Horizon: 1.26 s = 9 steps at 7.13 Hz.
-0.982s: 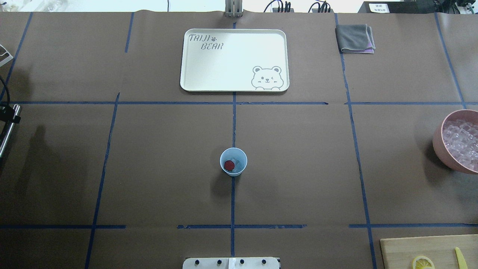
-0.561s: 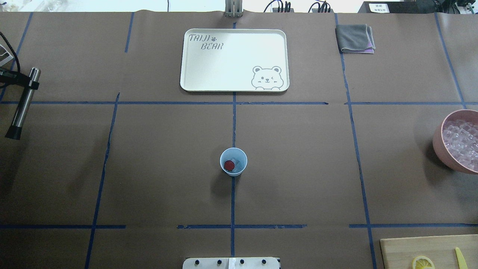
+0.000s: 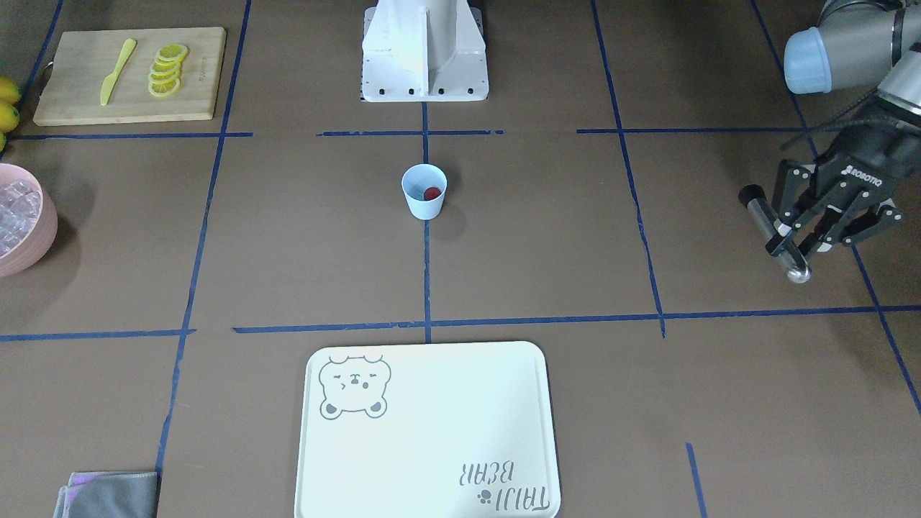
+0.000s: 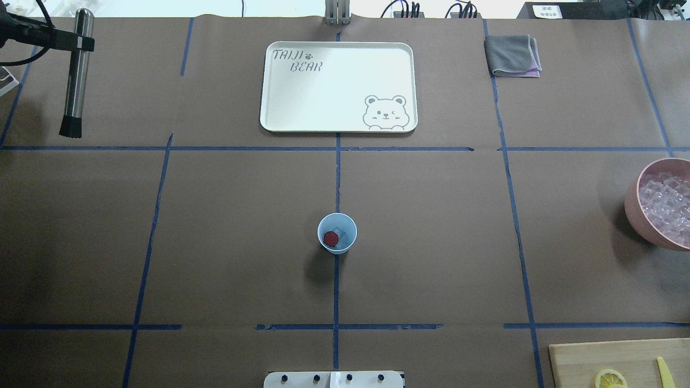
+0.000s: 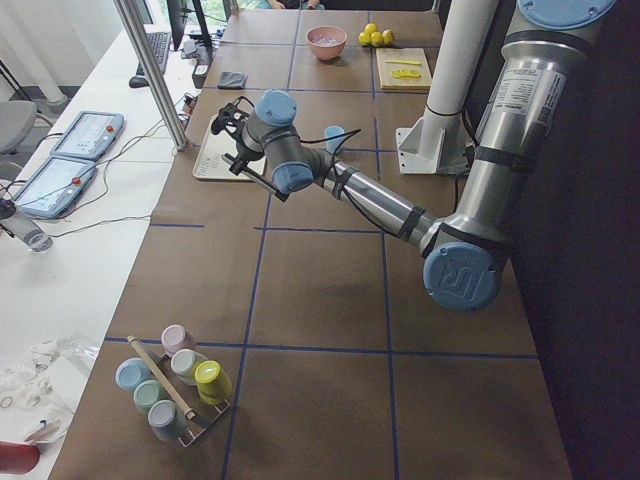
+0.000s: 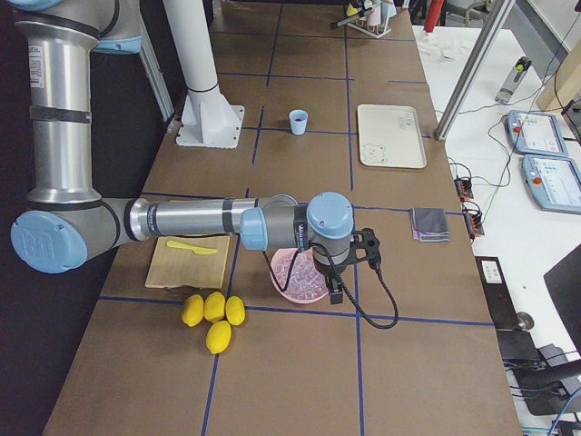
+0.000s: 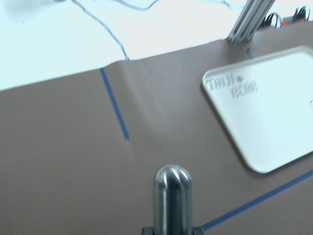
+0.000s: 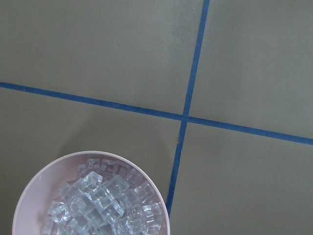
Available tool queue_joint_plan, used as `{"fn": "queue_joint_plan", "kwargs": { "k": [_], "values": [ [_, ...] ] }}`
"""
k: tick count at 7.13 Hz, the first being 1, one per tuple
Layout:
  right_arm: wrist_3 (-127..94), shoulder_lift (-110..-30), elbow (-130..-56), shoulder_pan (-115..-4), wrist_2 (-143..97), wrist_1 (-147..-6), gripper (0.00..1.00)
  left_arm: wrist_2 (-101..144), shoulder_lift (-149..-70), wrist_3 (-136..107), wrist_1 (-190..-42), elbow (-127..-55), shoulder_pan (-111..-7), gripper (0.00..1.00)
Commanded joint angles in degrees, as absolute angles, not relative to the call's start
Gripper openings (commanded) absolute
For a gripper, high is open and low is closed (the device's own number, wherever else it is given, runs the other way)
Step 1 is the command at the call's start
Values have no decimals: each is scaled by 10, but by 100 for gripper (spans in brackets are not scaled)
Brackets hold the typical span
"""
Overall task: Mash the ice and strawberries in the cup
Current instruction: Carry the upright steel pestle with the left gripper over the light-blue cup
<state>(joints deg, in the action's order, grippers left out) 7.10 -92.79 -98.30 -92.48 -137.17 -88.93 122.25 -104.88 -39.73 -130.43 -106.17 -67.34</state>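
Our left gripper's (image 3: 791,241) jaws clamp the steel muddler (image 4: 75,81), ready for mashing but well apart from the blue cup (image 4: 337,233) holding strawberry (image 4: 330,237) and ice (image 4: 341,235) at mid-tabletop (image 4: 431,215); the right gripper's (image 6: 336,292) jaws are wide open.

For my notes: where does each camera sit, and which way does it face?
Front-facing: across the table, facing the robot's base; left end effector holds muddler.
Overhead: facing down, above the cup; left end effector's edge.
Exterior left: table's end, left arm near.
Exterior right: opposite end, right arm near.
Left wrist: muddler tip, tray beyond.
Right wrist: down on the pink bowl.
Shared: front-facing and overhead show cup, tray.
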Motion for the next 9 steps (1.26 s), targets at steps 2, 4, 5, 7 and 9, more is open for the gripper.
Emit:
{"fn": "queue_joint_plan", "kwargs": {
  "k": [2, 4, 5, 7, 9],
  "values": [
    [45, -927, -983, -924, -1372, -889, 99, 1091, -1039, -502, -1526, -1078, -588, 0],
    [43, -927, -983, -924, -1372, -889, 99, 926, -1037, -497, -1632, -1068, -459, 0],
    [43, -927, -983, -923, -1371, -889, 99, 862, -1041, -491, -1673, -1066, -403, 0],
    [43, -927, -983, -923, -1371, -889, 99, 755, -1070, -423, -1723, -1066, -333, 0],
    [43, -920, -984, -922, -1371, -888, 99, 660, -1106, -339, -1731, -1062, -234, 0]
  ]
}}
